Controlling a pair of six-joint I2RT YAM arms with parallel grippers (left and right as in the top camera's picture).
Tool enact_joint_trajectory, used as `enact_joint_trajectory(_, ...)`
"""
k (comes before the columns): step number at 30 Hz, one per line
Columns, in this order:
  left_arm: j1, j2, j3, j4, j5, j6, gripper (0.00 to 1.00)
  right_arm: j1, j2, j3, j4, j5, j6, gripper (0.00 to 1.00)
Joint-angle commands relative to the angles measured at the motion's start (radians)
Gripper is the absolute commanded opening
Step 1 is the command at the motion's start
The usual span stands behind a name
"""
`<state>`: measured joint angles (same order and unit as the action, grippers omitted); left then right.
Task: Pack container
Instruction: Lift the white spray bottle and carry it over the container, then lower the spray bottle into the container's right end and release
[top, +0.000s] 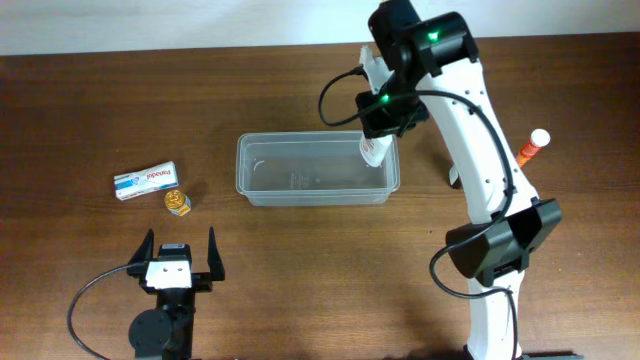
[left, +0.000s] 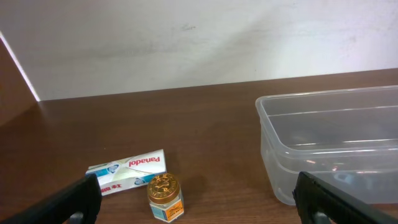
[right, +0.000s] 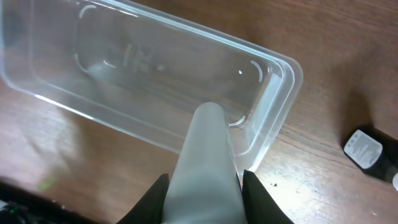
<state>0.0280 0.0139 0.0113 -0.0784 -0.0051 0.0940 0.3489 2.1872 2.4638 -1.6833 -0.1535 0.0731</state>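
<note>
Holding a pale white tube (right: 208, 143) clamped between its fingers, our right gripper (right: 205, 190) hangs over the right end of the container (top: 318, 170). The container lies empty near the middle of the table (top: 80, 100), its long sides running left to right. The tube's tip points down just inside the end wall, though we cannot tell whether it touches the plastic. Our left gripper (top: 180, 255) sits at the table's front left with its jaws spread wide and nothing between them. The container lies ahead of it and to its right, well apart. A Panadol box (top: 146, 181) and a gold-lidded jar (top: 178, 201) lie just beside each other, left of the container.
</note>
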Motion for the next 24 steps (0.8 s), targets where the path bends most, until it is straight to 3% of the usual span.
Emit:
enact_joint_trajectory(1, -0.004, -0.008, -0.003, -0.005, 0.001, 0.016, 0.99, 0.011, -0.025, -0.013, 0.018, 0.042, 0.041, 0.19)
enact_joint_trajectory(24, -0.004, -0.008, -0.003, -0.005, 0.001, 0.016, 0.99, 0.077, -0.022, -0.270, 0.227, 0.209, 0.268, 0.19)
